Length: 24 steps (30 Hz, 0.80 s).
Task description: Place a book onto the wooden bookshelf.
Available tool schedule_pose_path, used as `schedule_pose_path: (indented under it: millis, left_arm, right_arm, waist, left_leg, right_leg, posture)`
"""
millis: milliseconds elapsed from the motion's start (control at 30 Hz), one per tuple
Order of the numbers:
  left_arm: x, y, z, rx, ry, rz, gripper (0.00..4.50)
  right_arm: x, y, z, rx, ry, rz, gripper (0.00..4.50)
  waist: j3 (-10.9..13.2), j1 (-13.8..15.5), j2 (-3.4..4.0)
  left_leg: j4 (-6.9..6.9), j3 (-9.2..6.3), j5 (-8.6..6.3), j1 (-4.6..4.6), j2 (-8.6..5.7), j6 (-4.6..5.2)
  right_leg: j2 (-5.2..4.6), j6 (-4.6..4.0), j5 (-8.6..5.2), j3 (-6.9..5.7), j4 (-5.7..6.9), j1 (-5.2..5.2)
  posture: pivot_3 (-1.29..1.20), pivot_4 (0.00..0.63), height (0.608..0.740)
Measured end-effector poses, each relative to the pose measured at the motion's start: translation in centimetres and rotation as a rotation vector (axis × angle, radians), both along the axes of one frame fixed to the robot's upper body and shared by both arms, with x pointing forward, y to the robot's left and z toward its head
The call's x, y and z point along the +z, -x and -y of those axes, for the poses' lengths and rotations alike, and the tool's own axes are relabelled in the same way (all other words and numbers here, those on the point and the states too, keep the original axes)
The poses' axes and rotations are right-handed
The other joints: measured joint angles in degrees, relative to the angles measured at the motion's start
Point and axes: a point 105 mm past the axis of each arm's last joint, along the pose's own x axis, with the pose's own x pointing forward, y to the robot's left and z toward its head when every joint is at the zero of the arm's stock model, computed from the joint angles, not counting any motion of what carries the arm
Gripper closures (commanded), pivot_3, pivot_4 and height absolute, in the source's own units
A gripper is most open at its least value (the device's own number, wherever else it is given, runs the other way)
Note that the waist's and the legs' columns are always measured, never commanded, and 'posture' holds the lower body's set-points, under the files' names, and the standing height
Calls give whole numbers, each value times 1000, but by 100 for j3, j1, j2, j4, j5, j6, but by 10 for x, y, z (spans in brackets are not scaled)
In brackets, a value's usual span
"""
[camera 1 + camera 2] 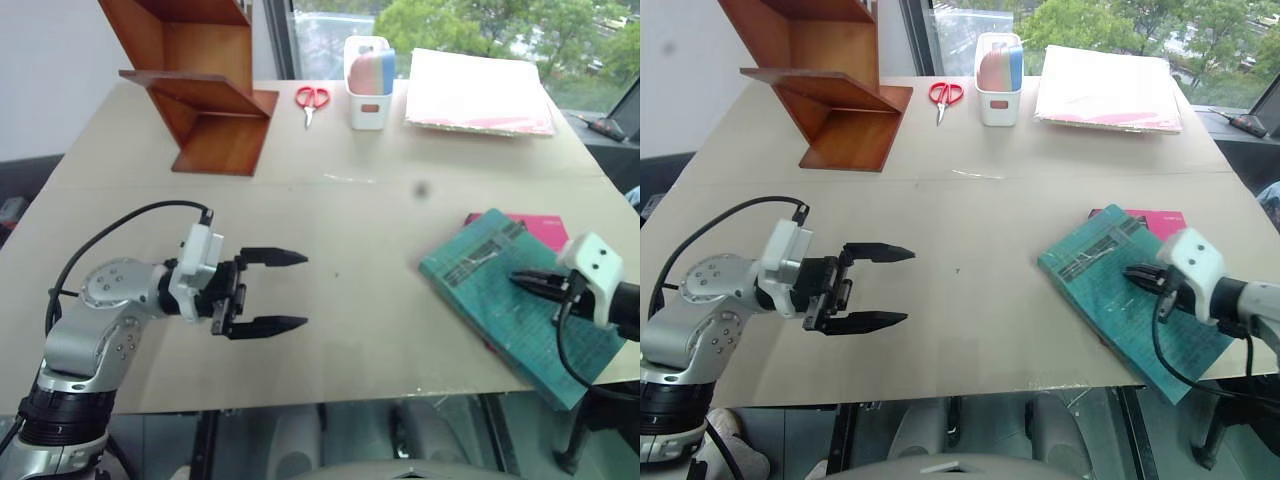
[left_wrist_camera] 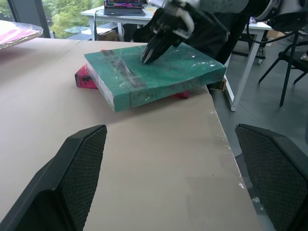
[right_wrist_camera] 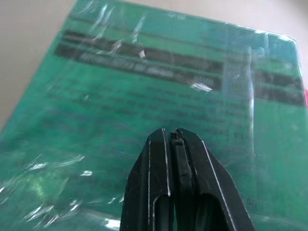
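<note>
Reddish-brown wood, far left: shelf, zigzag boards, standing at the table's back corner, well apart from both arms.
Left gripper: jaws spread wide, nothing between them, hovering over bare table, pointing toward the right.
Back row, past the shelf: red scissors, white holder, stack of pink sheets.
Book: thick, teal, glossy cover, lying flat at the table's right front edge, one corner past the edge; it lies on a pink book that shows from under its far side.
Right gripper: fingers pressed together, empty, tips at the cover near the book's middle; the left wrist view shows the tips on or just above the cover, which of the two I cannot tell.
Step in hand: reaching the book; by my judgement no grasp is made and the task is at its start.
Next move calls for: getting an edge between the jaws, probably by reopening the right gripper at the overhanging corner or sliding the book toward the left one, then a long carry across to the shelf.
Risk: glossy cover may slip; pink book may drag along.
</note>
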Motion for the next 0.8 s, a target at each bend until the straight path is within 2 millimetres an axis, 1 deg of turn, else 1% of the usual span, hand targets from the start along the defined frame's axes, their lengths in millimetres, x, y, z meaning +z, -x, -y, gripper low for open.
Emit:
schedule_pose_path:
  millis: [67, 233, 367, 467, 567, 600, 633, 667, 700, 733, 800]
  left_arm:
    - [-1, 0, 1, 2, 6, -1, 0]
    - [-1, 0, 4, 10, 9, 0, 0]
    - [-1, 2, 5, 5, 8, -3, 0]
    - [-2, 2, 6, 3, 9, -7, 0]
    - [-2, 2, 6, 2, 12, -8, 0]
    - [-3, 2, 7, 1, 12, -10, 0]
    - [-4, 2, 7, 0, 13, -14, 0]
    - [-4, 2, 7, 0, 13, -14, 0]
    - [-4, 2, 8, -3, 16, -15, 0]
    - [-5, 3, 8, -2, 16, -16, 0]
    - [-6, 2, 10, 5, 29, -25, 0]
  right_arm:
    - [1, -11, 3, -35, 1, 20, 4305]
    - [3, -33, 3, -63, -17, 40, 4305]
    - [4, -45, 5, -72, -13, 58, 4305]
    - [5, -49, 7, -71, -16, 65, 4305]
    - [9, -46, 5, -57, -49, 56, 4305]
    - [11, -42, 3, -48, -70, 52, 4305]
    - [18, -36, -3, -12, -91, 56, 4305]
    - [18, -36, -4, -11, -92, 56, 4305]
    - [29, -26, -6, 10, -110, 65, 4305]
    - [31, -24, -6, 16, -113, 66, 4305]
    - [43, -12, -2, 10, -110, 93, 4305]
  waist:
    - [-7, 4, -10]
    - [-25, 3, -38]
    - [-35, 9, -46]
    - [-35, 14, -46]
    - [-34, 17, -45]
    - [-32, 22, -42]
    - [-31, 23, -39]
    - [-30, 23, -37]
    - [-26, 35, -30]
    - [-26, 39, -30]
    - [-26, 67, -30]
  left_leg:
    - [2, 0, 0, 0, 0, 0]
    - [8, 1, 0, 0, 1, 0]
    - [8, 1, 0, 1, 1, 0]
    - [8, 1, 0, 0, 1, 0]
    - [8, 1, 0, -2, 1, 0]
    - [7, 1, 0, -4, 1, 0]
    - [5, 1, 0, -4, 1, 1]
    - [3, 1, 0, -5, 1, 1]
    - [0, 1, -1, -9, 0, 1]
    - [0, 1, -1, -9, 0, 2]
    - [-2, 0, -1, -11, 0, 2]
  right_leg:
    - [0, 0, 0, 1, 1, 1]
    - [0, 1, 1, 3, 4, 1]
    - [0, 0, 1, 2, 9, 1]
    - [0, 0, 1, 2, 9, 1]
    - [0, 0, 2, 3, 11, -1]
    - [0, 0, 1, 2, 11, -3]
    - [0, -1, 1, 3, 11, -3]
    - [0, 0, 1, 2, 11, -4]
    - [0, 0, 0, 2, 9, -6]
    - [0, 0, 0, 2, 9, -6]
    - [0, 0, 0, -1, 2, -5]
  posture:
    - [0, 150, 740]
    - [0, 150, 740]
    - [0, 150, 740]
    - [0, 150, 740]
    - [0, 150, 740]
    - [0, 150, 740]
    - [0, 150, 740]
    - [0, 150, 740]
    - [0, 150, 740]
    - [0, 150, 740]
    - [0, 150, 740]
